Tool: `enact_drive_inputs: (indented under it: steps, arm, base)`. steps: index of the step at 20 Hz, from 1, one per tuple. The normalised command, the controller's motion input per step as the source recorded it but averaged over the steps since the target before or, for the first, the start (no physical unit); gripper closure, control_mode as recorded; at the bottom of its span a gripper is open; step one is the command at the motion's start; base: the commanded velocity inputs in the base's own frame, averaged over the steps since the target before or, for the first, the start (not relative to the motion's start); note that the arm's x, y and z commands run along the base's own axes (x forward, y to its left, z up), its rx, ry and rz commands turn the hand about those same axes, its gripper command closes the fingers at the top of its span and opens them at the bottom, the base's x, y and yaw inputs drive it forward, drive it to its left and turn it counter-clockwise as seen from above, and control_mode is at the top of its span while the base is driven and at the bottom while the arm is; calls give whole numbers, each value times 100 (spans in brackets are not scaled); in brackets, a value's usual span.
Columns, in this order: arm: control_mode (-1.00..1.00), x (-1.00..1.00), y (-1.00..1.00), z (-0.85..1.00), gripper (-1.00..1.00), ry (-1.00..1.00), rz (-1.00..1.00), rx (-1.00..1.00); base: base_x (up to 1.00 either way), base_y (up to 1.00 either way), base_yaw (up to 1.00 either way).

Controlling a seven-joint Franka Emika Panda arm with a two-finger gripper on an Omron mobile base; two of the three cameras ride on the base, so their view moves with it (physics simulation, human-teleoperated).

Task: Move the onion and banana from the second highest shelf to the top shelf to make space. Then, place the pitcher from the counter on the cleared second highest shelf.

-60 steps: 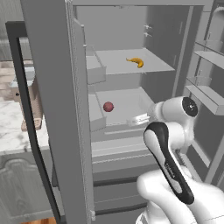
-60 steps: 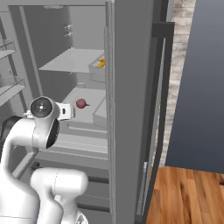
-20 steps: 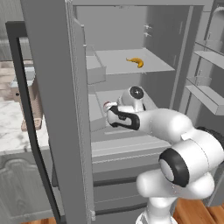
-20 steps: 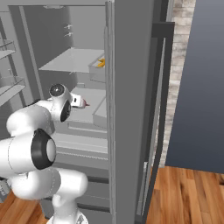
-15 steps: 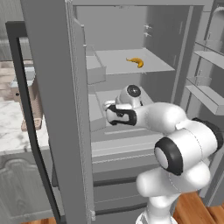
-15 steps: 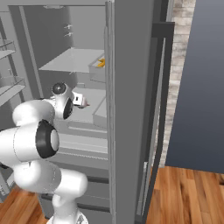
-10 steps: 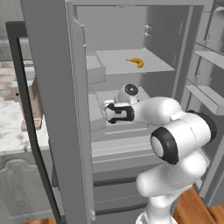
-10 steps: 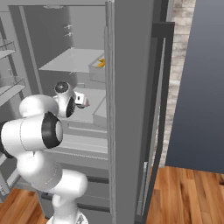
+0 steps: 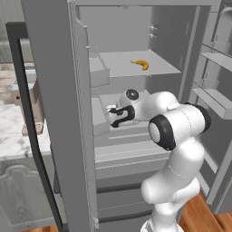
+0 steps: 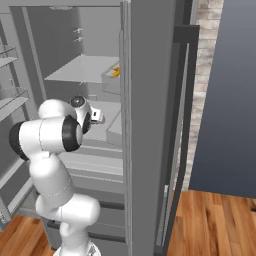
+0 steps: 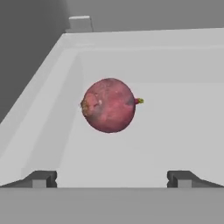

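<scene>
The maroon onion [image 11: 109, 105] lies on the second highest shelf [image 11: 179, 131], a short way ahead of my gripper [image 11: 112, 179] and centred between its fingertips. The gripper is open and nothing is between its fingers. From the left base view the gripper [image 9: 111, 116] is deep inside the fridge at that shelf's left side, and the hand covers the onion there. The yellow banana [image 9: 139, 64] rests on the top shelf [image 9: 118, 69], one level above the hand. The banana [image 10: 115, 72] also peeks past the door edge from the right. The pitcher is out of view.
The fridge's open door [image 9: 59, 118] stands close on the left of the arm, with door racks [image 9: 213, 97] on the right. A raised bin wall [image 11: 30, 113] borders the onion's left. The marble counter [image 9: 13, 136] lies beyond the left door.
The arm has swung from a folded pose outside into the fridge. Over the last second the hand has crept left along the shelf toward the onion, still open.
</scene>
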Motion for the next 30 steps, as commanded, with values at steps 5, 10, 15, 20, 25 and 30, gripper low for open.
enact_drive_inputs:
  steps: [5,10,15,20,25,30]
  arm:
    - [-100,50,0,-16,-100,4,0,0]
    - [-100,45,0,-12,-100,6,0,0]
    - [-100,39,0,-17,-100,7,0,0]
    - [-100,36,7,-14,-100,4,0,0]
    - [-100,30,17,-10,-100,3,0,0]
    - [-100,28,6,-19,-100,2,0,0]
  base:
    - [0,0,0]
    - [0,0,0]
    - [0,0,0]
    - [0,0,0]
    - [0,0,0]
    - [0,0,0]
